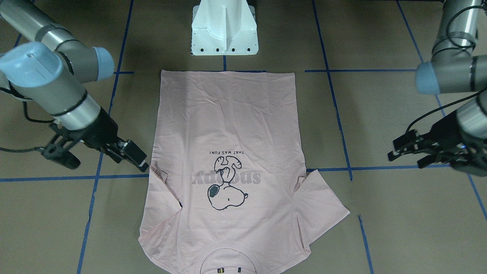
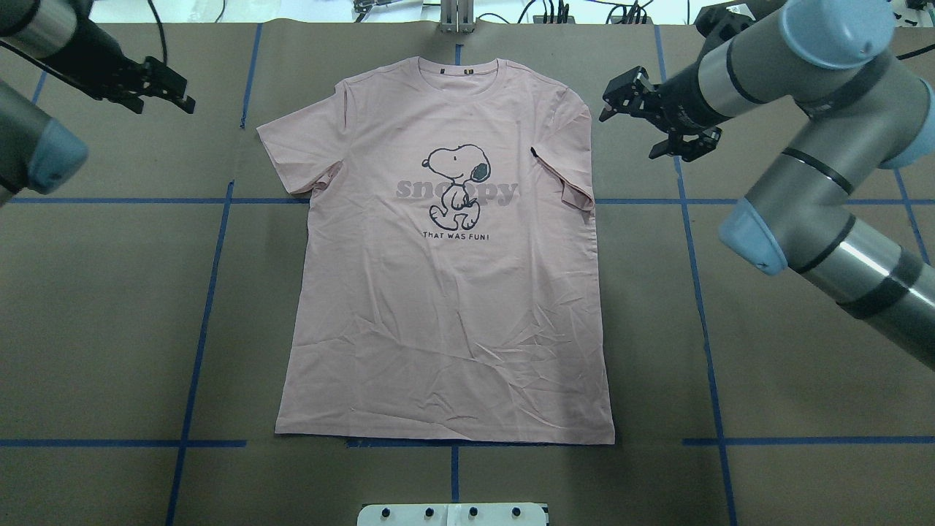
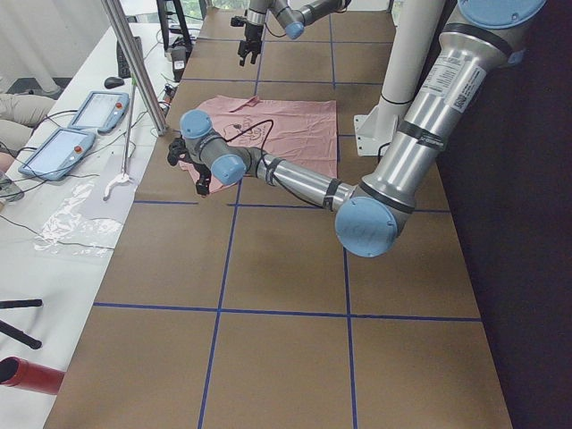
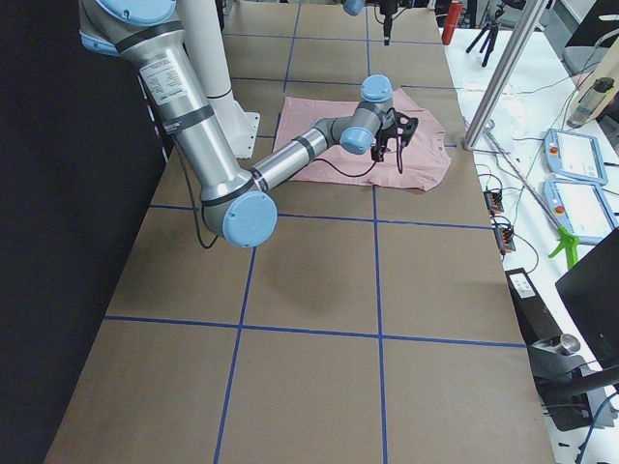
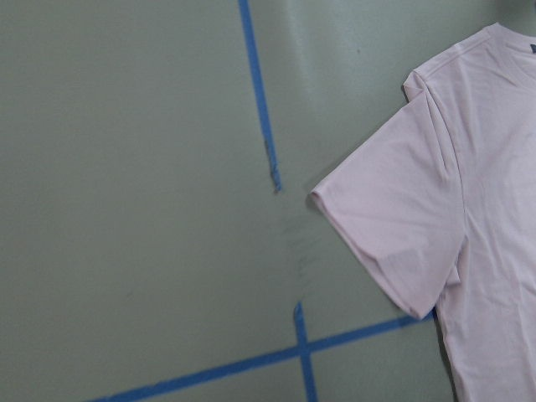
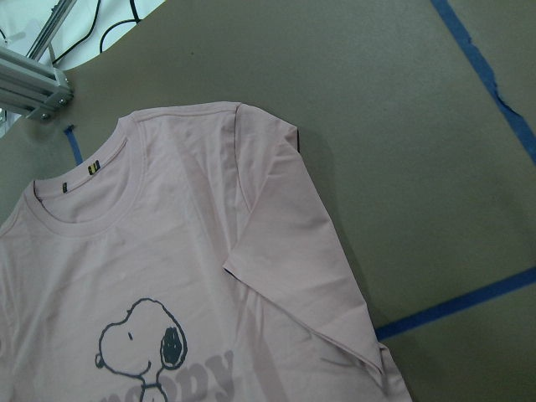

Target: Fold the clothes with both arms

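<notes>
Since T-shirt [image 2: 445, 307] lies flat, collar toward far edge of surface [image 2: 109, 329], I judge it light, limp; I'd pinch shoulder seams. Left pincer [image 2: 164, 108], right pincer [image 2: 630, 133] spread wide, empty.

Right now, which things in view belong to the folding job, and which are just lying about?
Job: pink T-shirt, spread print-up; left gripper and right gripper, both open, either side of it.
Lying about: white pedestal base, blue tape lines, two tablets on the side bench.
</notes>
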Action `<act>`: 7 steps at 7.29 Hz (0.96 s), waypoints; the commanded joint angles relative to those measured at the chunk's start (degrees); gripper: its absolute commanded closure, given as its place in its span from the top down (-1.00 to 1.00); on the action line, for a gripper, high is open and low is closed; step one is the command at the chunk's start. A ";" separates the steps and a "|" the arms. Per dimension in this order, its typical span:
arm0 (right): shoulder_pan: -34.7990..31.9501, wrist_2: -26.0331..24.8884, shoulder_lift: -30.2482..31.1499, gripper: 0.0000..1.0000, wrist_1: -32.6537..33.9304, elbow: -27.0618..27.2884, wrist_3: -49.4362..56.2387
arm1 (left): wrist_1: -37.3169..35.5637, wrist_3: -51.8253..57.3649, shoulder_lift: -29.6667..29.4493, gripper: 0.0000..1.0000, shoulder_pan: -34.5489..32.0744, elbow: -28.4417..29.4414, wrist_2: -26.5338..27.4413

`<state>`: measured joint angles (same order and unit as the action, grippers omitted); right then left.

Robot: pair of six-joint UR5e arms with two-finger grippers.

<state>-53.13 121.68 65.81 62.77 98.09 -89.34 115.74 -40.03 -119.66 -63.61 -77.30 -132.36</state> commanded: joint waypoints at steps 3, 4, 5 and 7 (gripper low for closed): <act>-0.48 1.10 8.45 1.00 -0.10 8.96 0.04 | 11.76 -7.96 -9.78 0.66 8.58 17.67 14.06; -0.31 0.75 8.45 1.00 -0.10 8.79 0.13 | 15.09 -8.13 -11.19 0.66 9.28 20.93 16.58; -0.31 0.66 8.28 1.00 -0.10 8.96 0.13 | 16.26 -8.13 -13.30 0.58 9.38 24.53 19.31; -0.22 0.49 8.02 1.00 -0.10 8.53 0.13 | 17.49 -8.05 -13.67 0.48 9.38 26.67 19.51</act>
<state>-53.40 122.25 74.00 62.67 106.89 -89.21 132.23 -48.09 -132.84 -54.33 -52.21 -113.42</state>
